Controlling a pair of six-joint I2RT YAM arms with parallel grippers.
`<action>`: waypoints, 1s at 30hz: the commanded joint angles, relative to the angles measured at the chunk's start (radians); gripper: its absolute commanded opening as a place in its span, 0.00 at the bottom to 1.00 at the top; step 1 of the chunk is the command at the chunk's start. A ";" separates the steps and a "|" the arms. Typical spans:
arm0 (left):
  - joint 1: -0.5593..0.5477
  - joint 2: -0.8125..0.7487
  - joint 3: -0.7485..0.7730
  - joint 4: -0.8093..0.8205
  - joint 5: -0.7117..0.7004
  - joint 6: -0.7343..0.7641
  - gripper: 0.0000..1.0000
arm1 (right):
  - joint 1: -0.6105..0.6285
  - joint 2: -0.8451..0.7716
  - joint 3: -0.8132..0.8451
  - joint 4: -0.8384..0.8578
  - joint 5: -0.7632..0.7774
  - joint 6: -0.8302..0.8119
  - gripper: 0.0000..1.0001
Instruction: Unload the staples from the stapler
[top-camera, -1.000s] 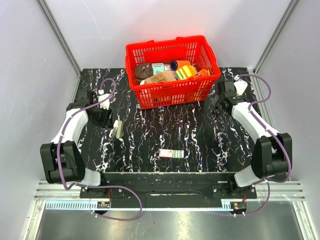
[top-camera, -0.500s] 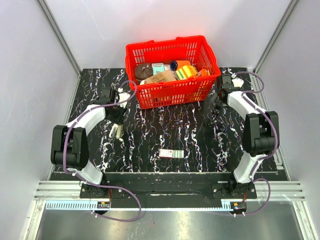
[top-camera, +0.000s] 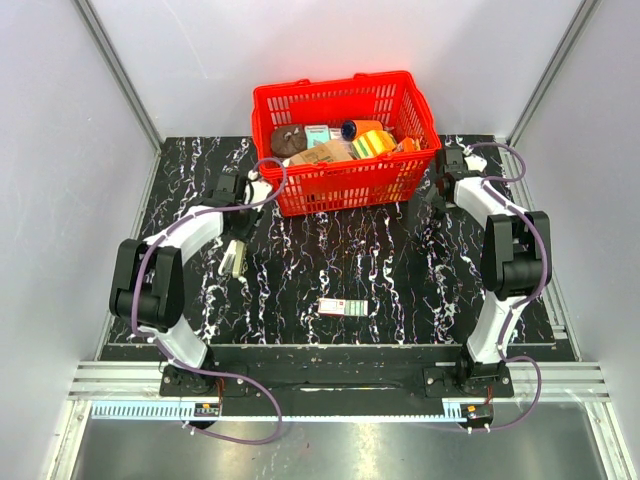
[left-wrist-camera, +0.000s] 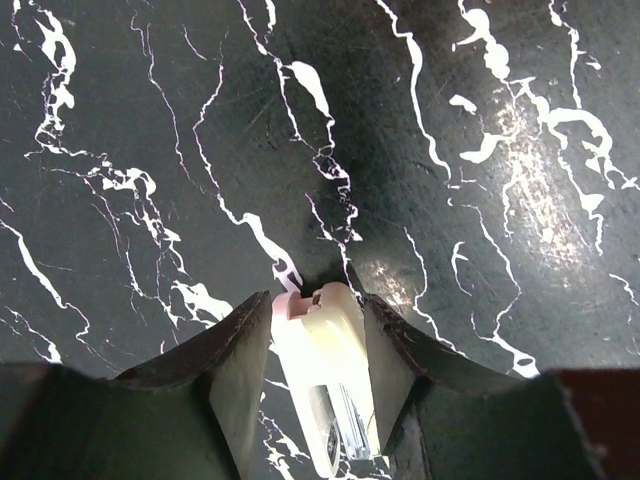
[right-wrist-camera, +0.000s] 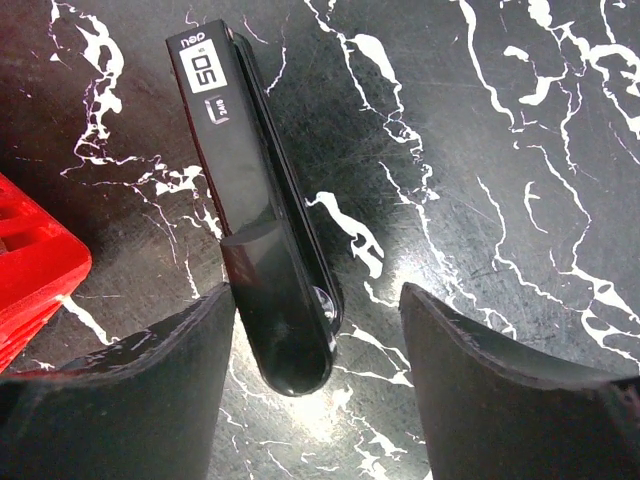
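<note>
Straddling the cream stapler (left-wrist-camera: 320, 350) at nine o'clock on the table (top-camera: 330, 250), my left gripper (left-wrist-camera: 315, 300) may be clamped, I can't tell. My right gripper (right-wrist-camera: 318, 292) gapes around the black stapler (right-wrist-camera: 250, 200) at two o'clock, off-centre. Closing could skid it.

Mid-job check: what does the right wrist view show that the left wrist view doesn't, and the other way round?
Only the right wrist view: a black stapler marked 50, close to one jaw with a wide gap to the other, and a corner of the red basket. Only the left wrist view: a cream stapler with a pink end, flanked closely by both jaws; contact unclear. Both: the black marbled table and a stapler lying between that arm's jaws.
</note>
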 joint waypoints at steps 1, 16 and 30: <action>-0.032 0.043 0.036 0.037 -0.035 0.040 0.47 | -0.011 0.015 0.041 0.019 -0.009 -0.002 0.69; -0.061 0.063 -0.064 0.032 -0.113 0.111 0.45 | -0.011 -0.058 -0.097 0.083 -0.063 0.050 0.36; -0.058 0.011 -0.171 0.055 -0.198 0.126 0.31 | 0.003 -0.281 -0.342 0.131 -0.147 0.106 0.28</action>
